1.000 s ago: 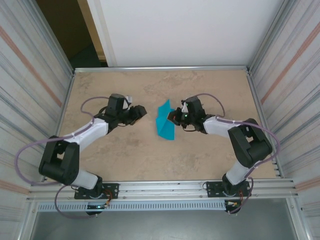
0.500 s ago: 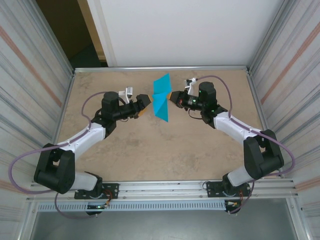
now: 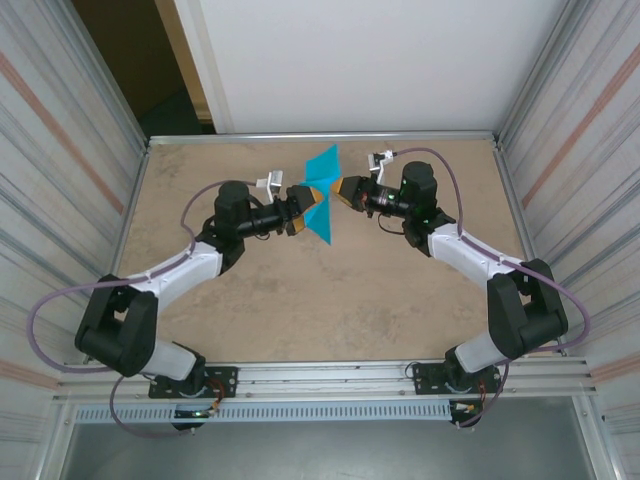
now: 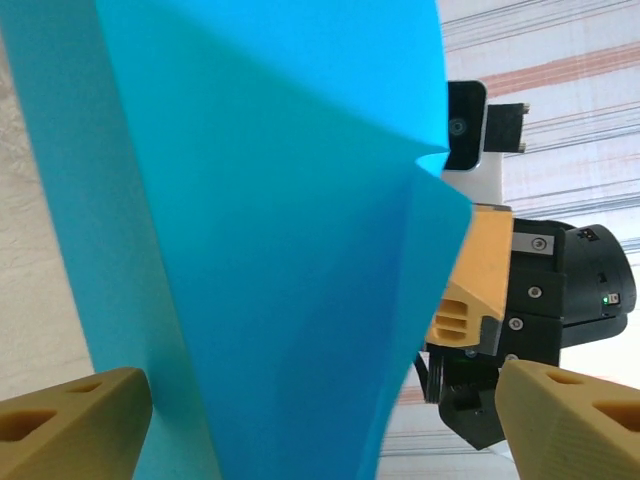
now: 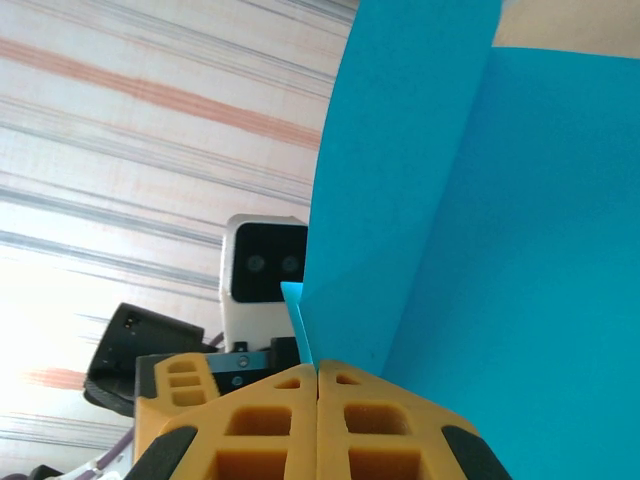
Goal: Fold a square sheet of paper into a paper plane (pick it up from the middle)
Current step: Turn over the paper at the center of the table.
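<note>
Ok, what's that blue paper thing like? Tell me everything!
The teal paper is thin, plain and smooth, folded into overlapping layers with sharp creases and a pointed tip. It stands on edge, apparently held above the table. The right tool is shut on one edge, pinching it. The left tool is open, a finger on each side.

We see the teal paper (image 3: 323, 205) held above the tan surface (image 3: 300, 300), toward its far side, between our two claws. The left claw (image 3: 303, 211) reaches in from the left, its orange fingers set at the paper's left edge. The right claw (image 3: 344, 190) comes from the right, its tip touching the paper's right edge. The paper is creased, with one pointed flap toward the far wall.
</note>
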{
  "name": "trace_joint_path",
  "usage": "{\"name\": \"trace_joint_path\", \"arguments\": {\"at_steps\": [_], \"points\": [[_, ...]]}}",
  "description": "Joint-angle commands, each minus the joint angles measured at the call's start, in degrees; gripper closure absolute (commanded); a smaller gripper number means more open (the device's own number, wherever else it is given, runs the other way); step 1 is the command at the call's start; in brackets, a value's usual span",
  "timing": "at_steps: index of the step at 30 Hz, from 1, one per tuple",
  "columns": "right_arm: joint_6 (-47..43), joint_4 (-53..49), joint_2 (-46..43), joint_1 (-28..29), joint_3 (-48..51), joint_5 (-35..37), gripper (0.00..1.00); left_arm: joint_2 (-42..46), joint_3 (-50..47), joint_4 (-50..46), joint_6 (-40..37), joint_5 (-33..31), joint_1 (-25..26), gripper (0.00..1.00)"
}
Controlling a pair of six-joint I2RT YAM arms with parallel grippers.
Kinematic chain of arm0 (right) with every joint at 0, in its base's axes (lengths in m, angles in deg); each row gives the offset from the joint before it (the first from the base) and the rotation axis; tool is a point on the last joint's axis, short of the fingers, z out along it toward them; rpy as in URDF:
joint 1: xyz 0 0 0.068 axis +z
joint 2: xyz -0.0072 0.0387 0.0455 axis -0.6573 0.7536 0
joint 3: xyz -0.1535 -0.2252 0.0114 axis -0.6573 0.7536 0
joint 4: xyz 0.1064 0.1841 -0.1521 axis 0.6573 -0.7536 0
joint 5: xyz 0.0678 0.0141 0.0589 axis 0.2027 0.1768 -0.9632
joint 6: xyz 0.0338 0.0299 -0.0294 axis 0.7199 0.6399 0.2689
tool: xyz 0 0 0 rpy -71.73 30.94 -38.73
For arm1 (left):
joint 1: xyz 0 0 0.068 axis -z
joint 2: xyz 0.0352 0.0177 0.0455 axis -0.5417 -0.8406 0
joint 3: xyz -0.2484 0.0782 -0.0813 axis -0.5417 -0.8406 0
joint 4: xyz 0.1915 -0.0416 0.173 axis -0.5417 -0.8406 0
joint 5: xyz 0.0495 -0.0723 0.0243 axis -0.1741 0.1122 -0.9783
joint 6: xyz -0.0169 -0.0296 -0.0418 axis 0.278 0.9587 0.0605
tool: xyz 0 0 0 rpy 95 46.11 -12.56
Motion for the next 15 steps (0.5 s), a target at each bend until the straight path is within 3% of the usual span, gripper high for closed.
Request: {"name": "trace_joint_path", "arguments": {"at_steps": [1,6,15], "points": [[1.34,2.24,-0.87,-0.30,-0.42,-1.34,0.98,0.68,1.16,4.68,2.21,1.59,0.32,0.16],[1.64,2.09,-0.92,-1.04,0.72,-1.39,0.98,2.40,1.11,2.26,0.01,0.20,0.24,0.32],[1.03,0.77,-1.57,-1.65,1.69,-1.96,0.97,2.19,0.31,4.20,1.17,0.09,-0.20,0.54]]}}
